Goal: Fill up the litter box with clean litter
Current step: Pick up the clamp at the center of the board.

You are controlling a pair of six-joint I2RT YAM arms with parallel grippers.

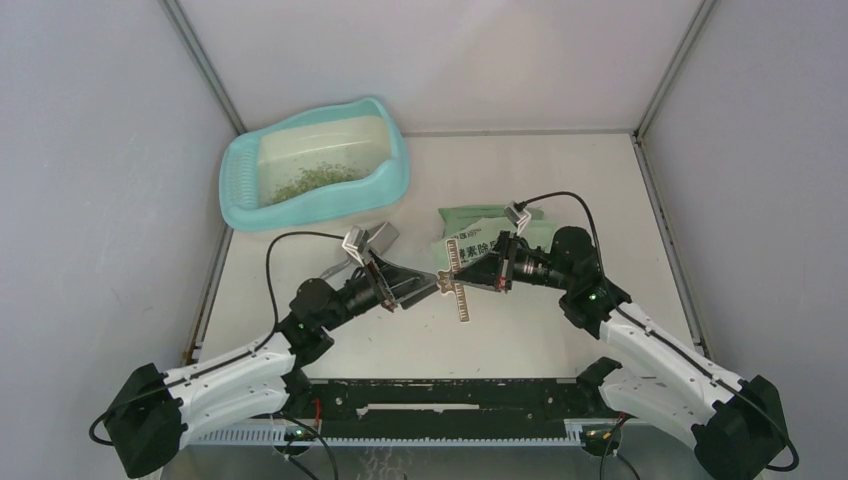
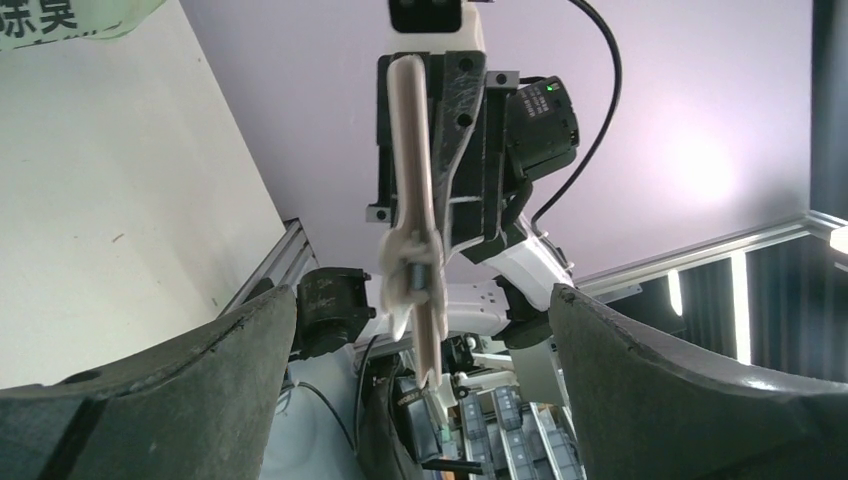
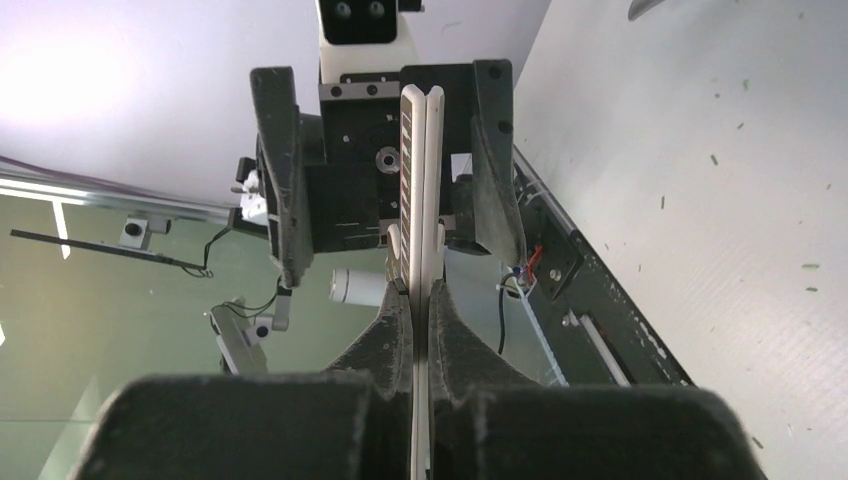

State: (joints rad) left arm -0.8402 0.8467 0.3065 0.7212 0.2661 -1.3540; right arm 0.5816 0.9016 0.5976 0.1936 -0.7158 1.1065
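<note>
Litter box [image 1: 396, 172], light turquoise with a pale cream inside, sits at the far left of the table [image 1: 530, 340], its slotted ledge at the left end. Litter [image 1: 315, 180], pale green-beige granules, lies in a thin patch across the near part of its floor, and much of the cream bottom is bare. The tray carries no writing that can be read.

To the right of the box, well apart from it, a flat green bag [image 1: 480, 222] lies on the table. It is printed with dark Chinese characters, of which "素除" can be made out from above. The rest is covered or too small to read. A corner of the same bag [image 2: 70, 18] shows in the left wrist view with cut-off characters.

Just near of the bag, the right end effector [image 1: 462, 276] is clamped narrow on a long cream clip [image 1: 458, 290] with a row of slots. In the right wrist view the fingers [image 3: 385, 335] press on the clip [image 3: 420, 150], seen edge-on. Facing it from the left, the left end effector [image 1: 424, 290] stands wide, and its fingers [image 2: 200, 385] bracket the clip [image 2: 412, 180] without touching it.

A few stray granules [image 3: 715, 160] dot the table on the left.
</note>
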